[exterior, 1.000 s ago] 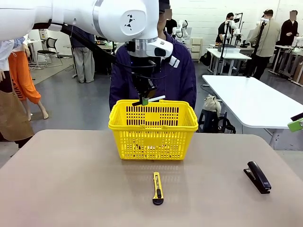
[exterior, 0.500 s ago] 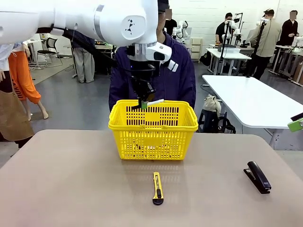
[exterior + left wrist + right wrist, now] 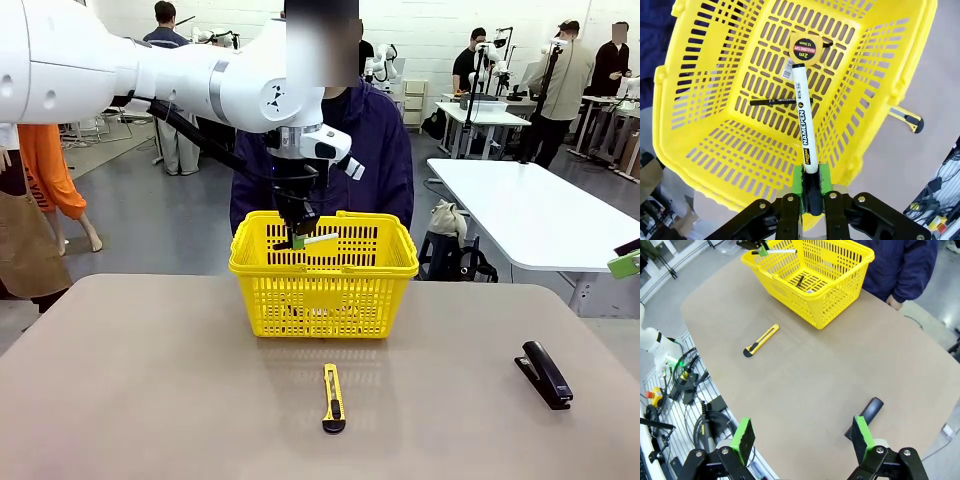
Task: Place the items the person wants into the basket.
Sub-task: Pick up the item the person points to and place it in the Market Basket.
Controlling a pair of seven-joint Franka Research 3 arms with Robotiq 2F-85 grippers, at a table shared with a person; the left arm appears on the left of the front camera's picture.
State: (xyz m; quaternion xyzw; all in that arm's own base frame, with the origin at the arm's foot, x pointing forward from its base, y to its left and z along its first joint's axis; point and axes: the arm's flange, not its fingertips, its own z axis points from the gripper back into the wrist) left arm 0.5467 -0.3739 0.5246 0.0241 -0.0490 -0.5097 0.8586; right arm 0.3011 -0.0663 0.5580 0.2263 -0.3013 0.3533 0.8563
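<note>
My left gripper (image 3: 298,240) is shut on the black-capped end of the white marker (image 3: 804,115), which it holds level just above the rim of the yellow basket (image 3: 320,290). From the left wrist view the marker lies across above the basket's opening. On the basket floor lie the round yellow-and-black tape measure (image 3: 803,47) and the thin black pen (image 3: 774,101). The person (image 3: 380,160) in a dark jacket stands right behind the basket. Over the table's near right corner, my right gripper (image 3: 802,435) is open and holds nothing.
A yellow-and-black utility knife (image 3: 333,398) lies on the table in front of the basket. A black stapler (image 3: 545,374) rests near the right edge, well below my right gripper's fingers (image 3: 862,432). A white table stands beyond on the right.
My left gripper has come down with the marker, from above the basket's far rim to just over its opening. The right arm, knife and stapler have not moved.
</note>
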